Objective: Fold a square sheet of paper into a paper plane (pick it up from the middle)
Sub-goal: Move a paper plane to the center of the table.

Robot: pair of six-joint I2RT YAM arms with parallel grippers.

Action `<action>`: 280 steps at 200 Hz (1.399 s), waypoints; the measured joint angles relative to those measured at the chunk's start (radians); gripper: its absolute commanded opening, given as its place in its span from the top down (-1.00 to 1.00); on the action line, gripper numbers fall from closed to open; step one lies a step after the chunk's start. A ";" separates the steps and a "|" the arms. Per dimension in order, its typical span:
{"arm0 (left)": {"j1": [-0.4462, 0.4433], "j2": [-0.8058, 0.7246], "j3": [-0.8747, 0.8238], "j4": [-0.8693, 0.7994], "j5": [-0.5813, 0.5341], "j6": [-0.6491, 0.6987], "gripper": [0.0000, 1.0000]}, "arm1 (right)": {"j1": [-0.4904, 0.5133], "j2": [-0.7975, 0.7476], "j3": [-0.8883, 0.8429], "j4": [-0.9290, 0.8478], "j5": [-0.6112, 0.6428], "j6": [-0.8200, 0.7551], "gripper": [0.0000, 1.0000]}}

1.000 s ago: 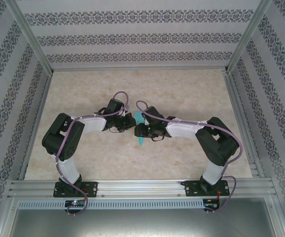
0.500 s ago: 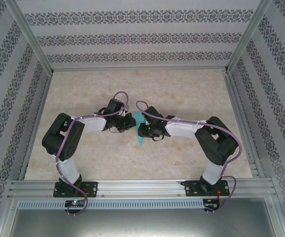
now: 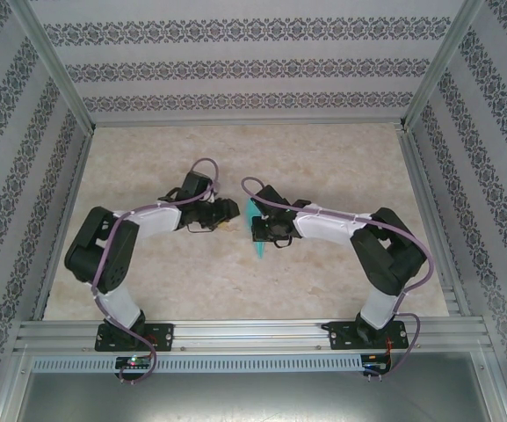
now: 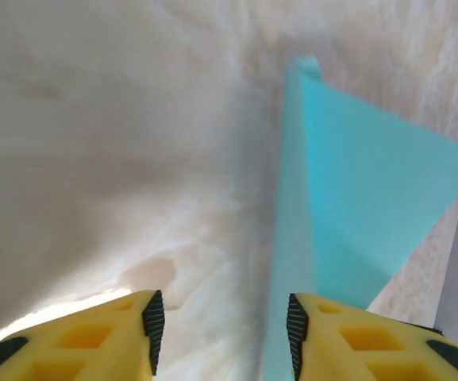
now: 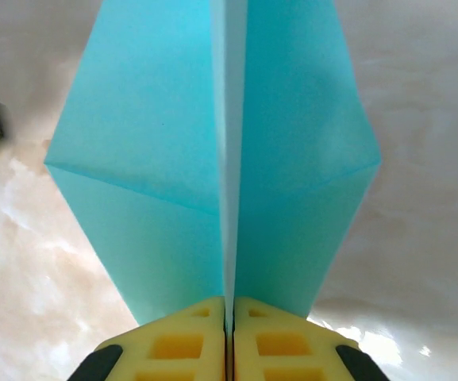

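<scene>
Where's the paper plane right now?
Mid-table in the top view, the paper plane is between the two arms, pinched along its centre fold by the right pincer; the open left pincer is just beside it.

The paper plane [image 5: 292, 159] is thin turquoise paper, matt and smooth, with crisp creases. The left fingers [image 4: 86, 349] and the right fingers [image 5: 173, 345] at the plane are matt yellow moulded plastic, the left pair with black ribbed inner pads, and the bench [image 3: 323, 158] under the plane is a pale marbled surface with a faint sheen. Farther out from the plane, brushed metal rails [image 3: 253, 332] edge the bench, and the walls [image 3: 235, 70] have a matt patterned covering.
</scene>
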 measured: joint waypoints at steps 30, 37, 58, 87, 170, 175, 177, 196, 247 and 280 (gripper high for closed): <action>0.050 -0.105 0.004 -0.109 -0.138 0.032 -0.63 | -0.029 -0.022 0.039 -0.101 0.057 -0.052 0.75; 0.055 -0.119 0.006 -0.135 -0.170 0.036 -0.68 | -0.036 -0.021 0.043 -0.113 0.066 -0.057 0.73; 0.060 -0.140 0.010 -0.196 -0.249 0.053 -0.83 | -0.055 -0.011 0.059 -0.152 0.086 -0.077 0.68; 0.060 -0.146 0.010 -0.248 -0.309 0.071 -0.98 | -0.065 0.035 0.096 -0.178 0.105 -0.088 0.66; 0.060 -0.171 0.006 -0.268 -0.348 0.084 -1.00 | -0.065 0.115 0.105 -0.183 0.107 -0.092 0.61; 0.060 -0.171 0.006 -0.269 -0.348 0.084 -1.00 | -0.065 0.119 0.105 -0.182 0.108 -0.091 0.63; 0.060 -0.171 0.006 -0.270 -0.349 0.084 -1.00 | -0.065 0.120 0.105 -0.182 0.108 -0.091 0.63; 0.064 -0.171 0.006 -0.271 -0.351 0.084 -1.00 | -0.065 0.121 0.105 -0.182 0.109 -0.084 0.70; 0.080 -0.186 0.006 -0.287 -0.354 0.084 -1.00 | -0.078 0.129 0.185 -0.204 0.123 -0.098 0.76; 0.094 -0.215 0.006 -0.309 -0.359 0.084 -1.00 | -0.132 0.185 0.355 -0.199 0.127 -0.149 0.77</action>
